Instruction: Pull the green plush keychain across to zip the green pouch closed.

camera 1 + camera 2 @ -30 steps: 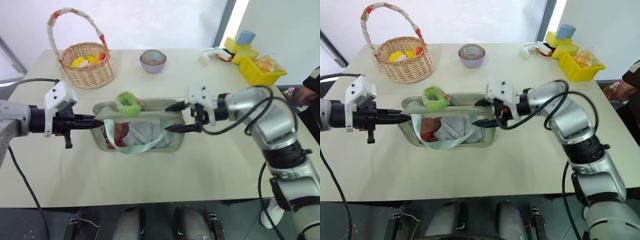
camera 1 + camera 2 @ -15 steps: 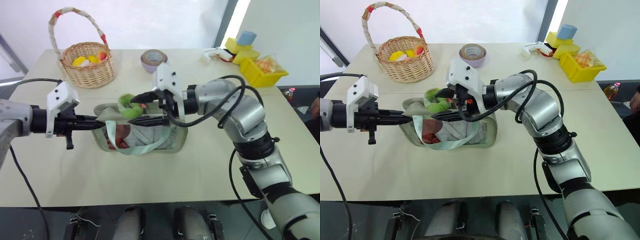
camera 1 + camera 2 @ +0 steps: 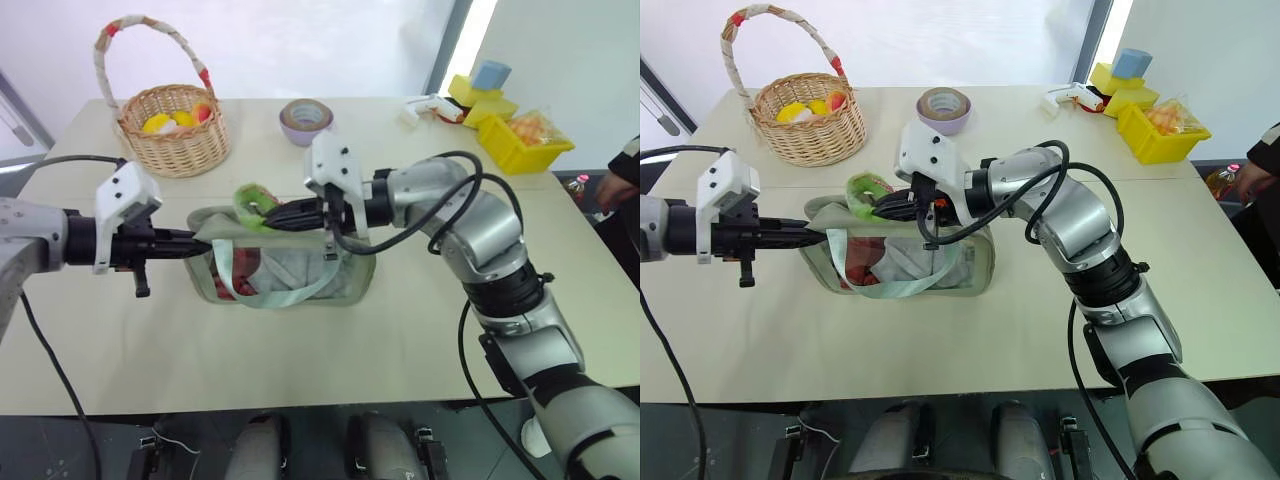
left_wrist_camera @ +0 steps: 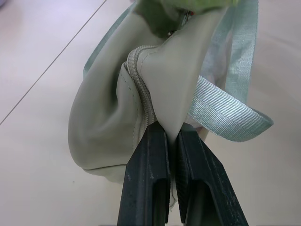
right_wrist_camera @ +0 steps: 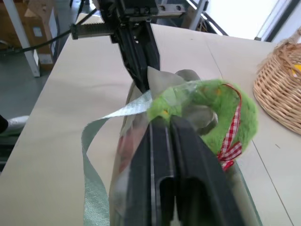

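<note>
The green pouch (image 3: 300,268) lies mid-table, its mint strap (image 3: 270,295) looping down the front and red and white contents showing through its clear side. My left gripper (image 3: 196,242) is shut on the pouch's left end, pinching the fabric by the zip (image 4: 141,94). The green plush keychain (image 3: 254,200) sits on top of the pouch near that end. My right gripper (image 3: 266,213) reaches in from the right, over the pouch's top, and is shut on the keychain (image 5: 207,110) at its fuzzy edge.
A wicker basket (image 3: 176,132) with colourful items stands at the back left and a purple tape roll (image 3: 306,121) at the back middle. Yellow bins (image 3: 521,140) and a white tool (image 3: 430,107) sit at the back right. A person's hand (image 3: 610,186) shows at the right edge.
My right gripper swung left from the pouch's right end to the keychain, open until half a second ago, and has now shut on it. The left gripper stayed put.
</note>
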Robot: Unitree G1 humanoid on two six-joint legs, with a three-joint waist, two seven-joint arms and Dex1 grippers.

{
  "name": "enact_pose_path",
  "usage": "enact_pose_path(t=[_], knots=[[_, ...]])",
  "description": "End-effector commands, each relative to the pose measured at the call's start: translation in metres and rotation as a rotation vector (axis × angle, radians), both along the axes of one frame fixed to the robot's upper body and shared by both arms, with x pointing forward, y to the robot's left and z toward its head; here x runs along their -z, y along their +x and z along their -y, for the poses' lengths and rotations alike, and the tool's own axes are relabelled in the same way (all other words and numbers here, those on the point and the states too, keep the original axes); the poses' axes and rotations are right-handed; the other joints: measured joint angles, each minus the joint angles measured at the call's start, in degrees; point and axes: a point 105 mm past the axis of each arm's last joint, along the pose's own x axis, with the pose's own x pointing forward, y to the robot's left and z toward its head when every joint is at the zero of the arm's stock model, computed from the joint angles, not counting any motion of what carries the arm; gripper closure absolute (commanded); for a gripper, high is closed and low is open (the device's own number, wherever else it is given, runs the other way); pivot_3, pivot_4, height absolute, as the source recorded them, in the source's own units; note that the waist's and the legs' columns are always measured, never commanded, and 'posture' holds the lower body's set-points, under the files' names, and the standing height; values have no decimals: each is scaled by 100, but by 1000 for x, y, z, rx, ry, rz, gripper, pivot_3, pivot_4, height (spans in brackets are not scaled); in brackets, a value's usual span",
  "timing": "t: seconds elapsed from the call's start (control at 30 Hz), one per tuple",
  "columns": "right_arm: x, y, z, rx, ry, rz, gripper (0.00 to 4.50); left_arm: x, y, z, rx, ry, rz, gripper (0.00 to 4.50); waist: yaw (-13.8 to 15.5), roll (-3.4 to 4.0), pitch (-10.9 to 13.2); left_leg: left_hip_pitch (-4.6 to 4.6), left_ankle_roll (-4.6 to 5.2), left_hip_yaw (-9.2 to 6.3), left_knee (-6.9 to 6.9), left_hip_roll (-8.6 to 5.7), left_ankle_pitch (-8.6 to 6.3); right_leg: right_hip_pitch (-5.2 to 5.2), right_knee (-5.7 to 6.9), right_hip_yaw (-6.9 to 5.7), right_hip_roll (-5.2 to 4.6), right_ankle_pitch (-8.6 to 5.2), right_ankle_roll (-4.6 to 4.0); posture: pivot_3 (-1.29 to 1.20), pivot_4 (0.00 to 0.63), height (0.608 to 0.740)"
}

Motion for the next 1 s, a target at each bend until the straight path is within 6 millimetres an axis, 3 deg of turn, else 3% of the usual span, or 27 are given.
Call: enact_pose_path(t=[0.03, 0.17, 0.27, 0.4, 0.57, 0.7, 0.9, 1.0], knots=[[-6, -3, 2, -15, 4, 37, 4458, -1, 0, 4, 16, 0, 11, 4500, 4, 0, 0, 0, 0, 0, 0, 0, 0, 0, 0, 0, 0, 0, 0, 0, 150, 739], [-10, -4, 6, -11, 18, 25, 4458, -1, 1, 4, 16, -3, 13, 4500, 4, 0, 0, 0, 0, -1, 0, 0, 0, 1, 0, 0, 0, 0, 0, 0, 150, 739], [-27, -1, 19, 36, 71, 1, 4458, -1, 1, 3, 13, 1, 12, 4500, 10, 0, 0, 0, 0, -1, 0, 0, 0, 1, 0, 0, 0, 0, 0, 0, 150, 739], [-44, 2, 57, 197, 118, -40, 4458, 1, 3, -2, -11, 8, 13, 4500, 33, 0, 0, -2, 0, -4, 1, -1, 0, 4, -1, 0, -5, 0, 0, 0, 150, 739], [-48, 1, 97, 397, 146, -67, 4458, 4, 7, -2, -14, -3, 8, 4500, 10, 1, 0, 3, 2, -3, -3, 1, -1, 4, -2, -1, -2, 0, 0, 0, 150, 739], [-37, 5, 128, 548, 106, -53, 4458, 5, 14, 2, 6, -12, 9, 4500, 57, 1, 0, 2, 3, -2, -2, -1, -2, 8, -5, 0, -4, 0, 0, 0, 150, 739], [-22, -10, 129, 528, 60, -112, 4458, 3, 23, 5, 30, -8, 19, 4500, 123, 2, 0, 3, 6, 2, -2, 0, -3, 11, -33, 1, 1, 0, 0, 0, 150, 739], [-14, -11, 144, 582, 31, -136, 4458, 4, 22, 4, 33, -3, 16, 4500, 136, 2, 0, 2, 7, 1, -2, 0, -4, 19, -49, 1, 0, 0, 0, 0, 150, 739]])
